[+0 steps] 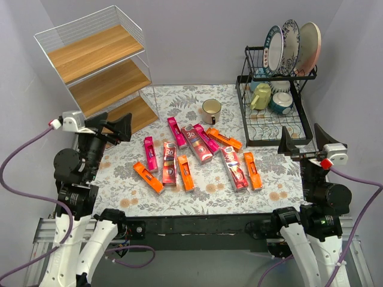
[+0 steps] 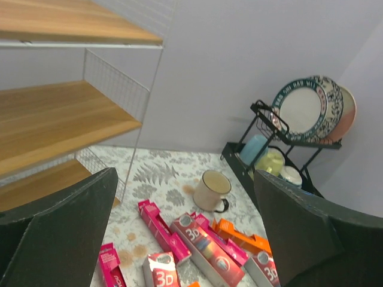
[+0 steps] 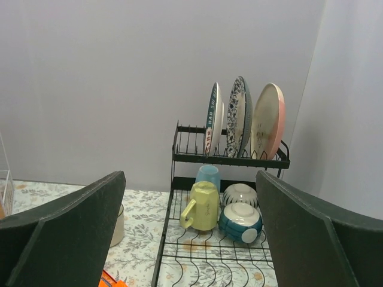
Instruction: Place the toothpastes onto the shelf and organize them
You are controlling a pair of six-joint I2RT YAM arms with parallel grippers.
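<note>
Several toothpaste cartons lie scattered on the floral tablecloth: orange ones [image 1: 148, 177], magenta-pink ones [image 1: 150, 153] and dark red "3D" ones [image 1: 197, 143]. Some also show in the left wrist view [image 2: 212, 246]. The white wire shelf [image 1: 99, 72] with wooden boards stands at the back left, its boards bare; it also shows in the left wrist view [image 2: 54, 116]. My left gripper [image 1: 115, 130] is open and empty, raised high in front of the shelf. My right gripper [image 1: 302, 143] is open and empty, raised at the right, in front of the dish rack.
A black wire dish rack [image 1: 275, 98] at the back right holds three plates, mugs and bowls. A beige mug [image 1: 210, 110] stands between shelf and rack. The table's front edge [image 1: 197, 214] lies just beyond the arm bases.
</note>
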